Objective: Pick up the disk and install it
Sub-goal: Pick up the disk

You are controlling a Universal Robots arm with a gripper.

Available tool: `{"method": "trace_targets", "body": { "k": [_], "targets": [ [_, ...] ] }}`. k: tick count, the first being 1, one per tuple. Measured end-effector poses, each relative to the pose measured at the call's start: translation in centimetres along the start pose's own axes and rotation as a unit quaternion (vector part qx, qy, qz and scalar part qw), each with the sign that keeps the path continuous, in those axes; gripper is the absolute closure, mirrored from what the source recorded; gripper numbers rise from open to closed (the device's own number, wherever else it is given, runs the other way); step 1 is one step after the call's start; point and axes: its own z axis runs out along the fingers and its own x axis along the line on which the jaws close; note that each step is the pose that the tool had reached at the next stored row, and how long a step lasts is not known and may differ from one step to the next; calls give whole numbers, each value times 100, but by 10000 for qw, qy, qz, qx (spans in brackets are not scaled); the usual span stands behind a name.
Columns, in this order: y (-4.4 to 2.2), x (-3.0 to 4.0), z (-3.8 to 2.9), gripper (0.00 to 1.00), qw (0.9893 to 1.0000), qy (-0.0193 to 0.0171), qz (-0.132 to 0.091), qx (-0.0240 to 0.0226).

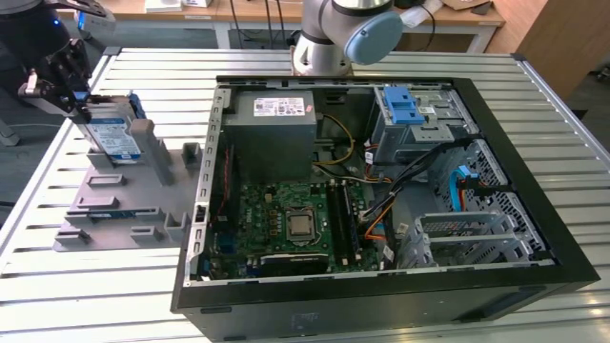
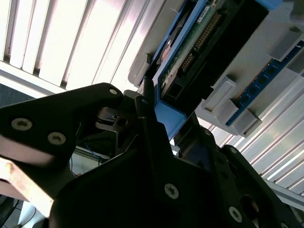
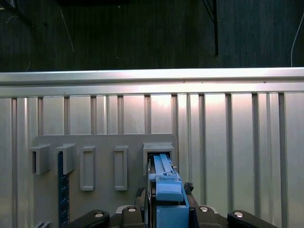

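In the exterior view, the black end effector (image 1: 82,107) sits at the exterior view's left, over the ribbed metal desk (image 1: 96,300). It is closing around the upper edge of the disk (image 1: 113,136), a flat silver hard drive with a white and blue label and a blue plastic frame. The disk stands on edge in a grey plastic holder (image 1: 114,207) lying on the desk. This is just beside an open black computer case (image 1: 533,214), whose green motherboard (image 1: 296,221), grey boxy power supply (image 1: 282,132) and blue drive latch (image 1: 402,107) are exposed.

In the second wrist view, the end effector (image 2: 164,118) is closing around the blue frame at the near end of the disk (image 2: 199,42). A dark finger (image 2: 147,123) is beside the frame's side. The disk's circuit-board face is visible, and the holder (image 2: 247,71) lies beyond it.

In the first wrist view, the end effector (image 3: 166,192) straddles the blue-framed edge of the disk (image 3: 162,166). The disk's far end is seated in a raised slot of the holder (image 3: 104,142) on the desk (image 3: 237,142).
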Motion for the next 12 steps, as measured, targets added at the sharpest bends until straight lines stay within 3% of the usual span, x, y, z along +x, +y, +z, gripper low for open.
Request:
{"method": "trace_targets", "body": {
  "k": [3, 12],
  "targets": [
    [0, 0, 0, 64, 10000, 0, 0, 0],
    [0, 0, -2, 64, 10000, 0, 0, 0]
  ]
}}
